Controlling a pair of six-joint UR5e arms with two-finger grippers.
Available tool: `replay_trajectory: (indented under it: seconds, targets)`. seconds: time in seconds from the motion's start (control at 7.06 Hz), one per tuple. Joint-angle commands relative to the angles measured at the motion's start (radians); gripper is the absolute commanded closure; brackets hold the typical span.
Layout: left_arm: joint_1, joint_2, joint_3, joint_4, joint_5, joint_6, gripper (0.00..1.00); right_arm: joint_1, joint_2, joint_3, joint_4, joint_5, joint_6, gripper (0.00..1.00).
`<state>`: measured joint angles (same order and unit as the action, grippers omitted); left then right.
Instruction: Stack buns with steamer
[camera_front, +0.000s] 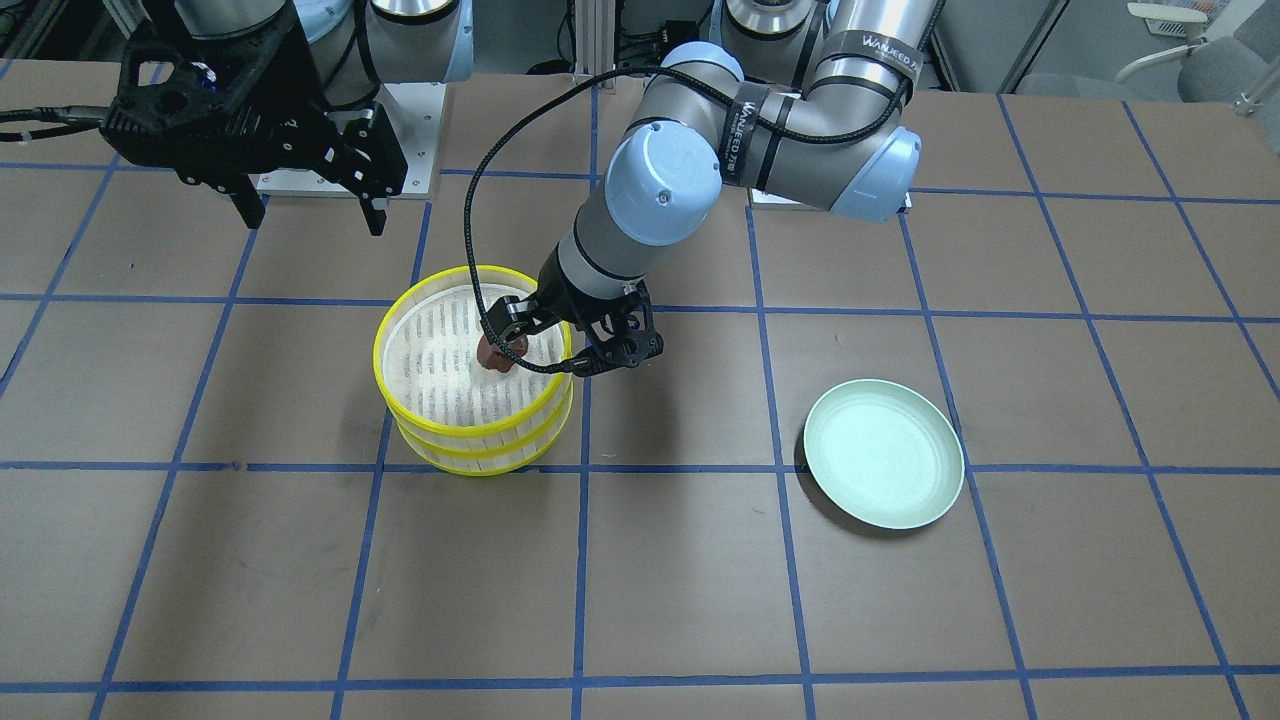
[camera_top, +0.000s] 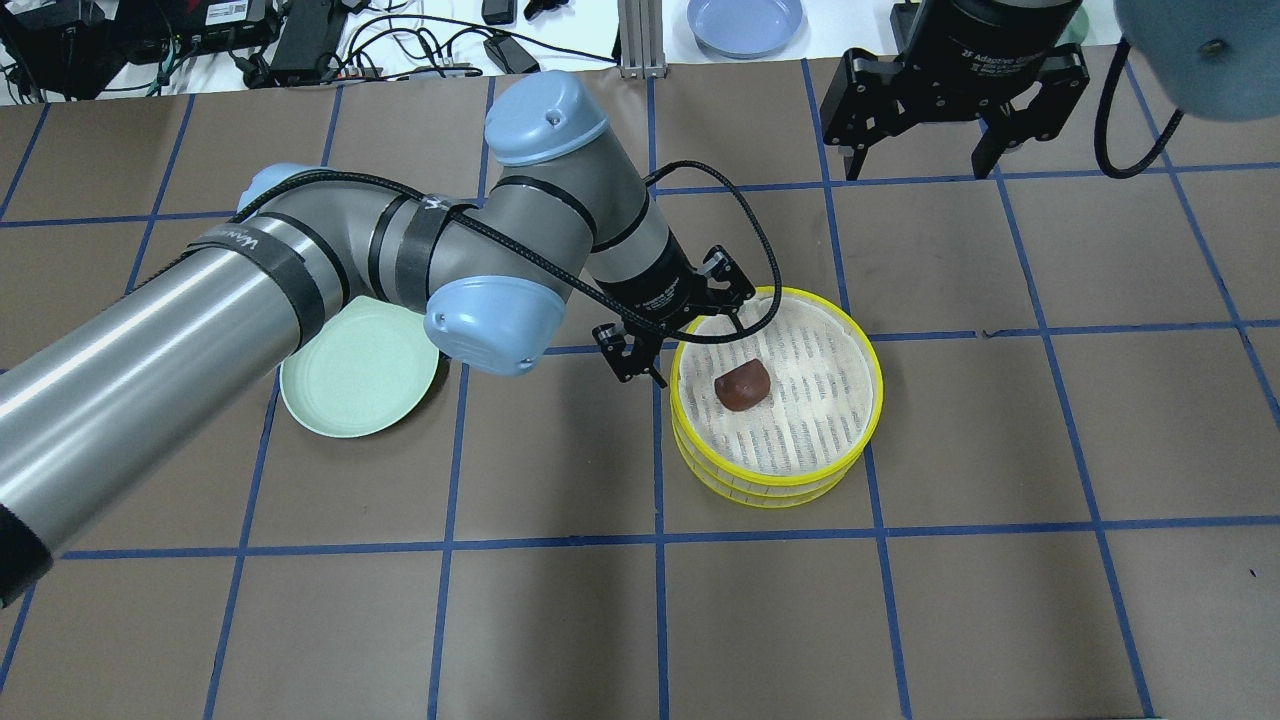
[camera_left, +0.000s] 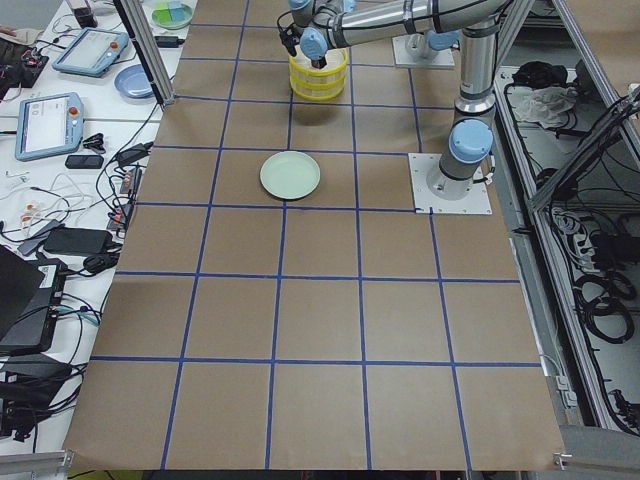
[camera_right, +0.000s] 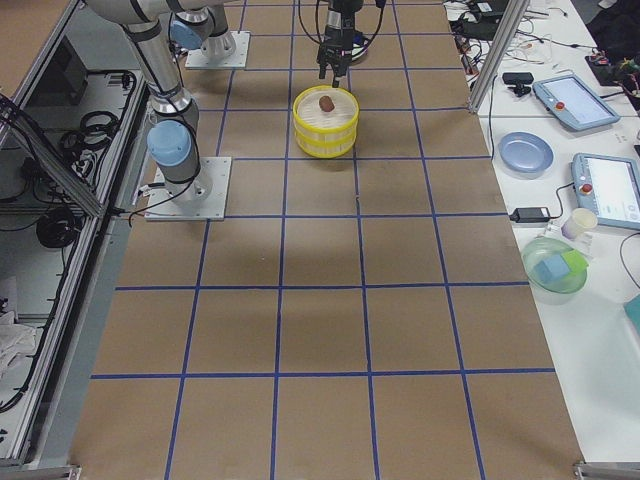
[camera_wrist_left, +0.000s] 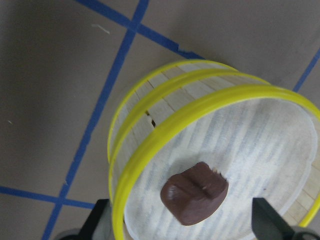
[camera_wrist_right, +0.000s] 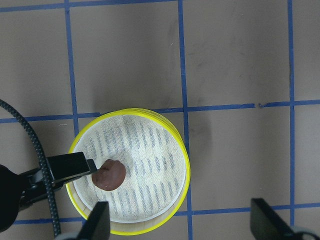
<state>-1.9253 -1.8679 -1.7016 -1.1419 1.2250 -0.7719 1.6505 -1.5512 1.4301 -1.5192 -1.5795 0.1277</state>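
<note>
One brown bun (camera_top: 742, 385) lies loose in the steamer's (camera_top: 778, 481) top tray, mid-desk, away from every corner. The left gripper (camera_top: 698, 345) stands spread beside it and should probably rise straight, clear of the rim. The right gripper (camera_top: 918, 168) hangs spread.
</note>
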Motion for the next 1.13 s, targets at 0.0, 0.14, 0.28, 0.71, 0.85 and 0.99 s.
replay_trajectory:
  seconds: [0.0, 0.14, 0.28, 0.71, 0.85, 0.99]
  targets:
    - [0.056, 0.026, 0.019, -0.03, 0.157, 0.197, 0.0, 0.0, 0.0, 0.001, 0.002, 0.001, 0.0, 0.0]
    - [0.113, 0.048, 0.049, -0.088, 0.204, 0.288, 0.0, 0.0, 0.0, 0.001, 0.002, 0.0, -0.002, 0.0]
    - [0.171, 0.078, 0.107, -0.196, 0.221, 0.362, 0.0, 0.0, 0.0, 0.001, 0.005, -0.004, -0.003, 0.0]
    - [0.293, 0.168, 0.142, -0.271, 0.379, 0.646, 0.0, 0.0, 0.0, 0.001, 0.005, -0.004, -0.006, 0.0]
    - [0.308, 0.2, 0.142, -0.294, 0.384, 0.689, 0.0, 0.0, 0.0, 0.001, 0.005, -0.002, -0.006, 0.0]
    - [0.316, 0.231, 0.142, -0.294, 0.396, 0.71, 0.0, 0.0, 0.0, 0.001, 0.005, -0.002, -0.006, 0.0]
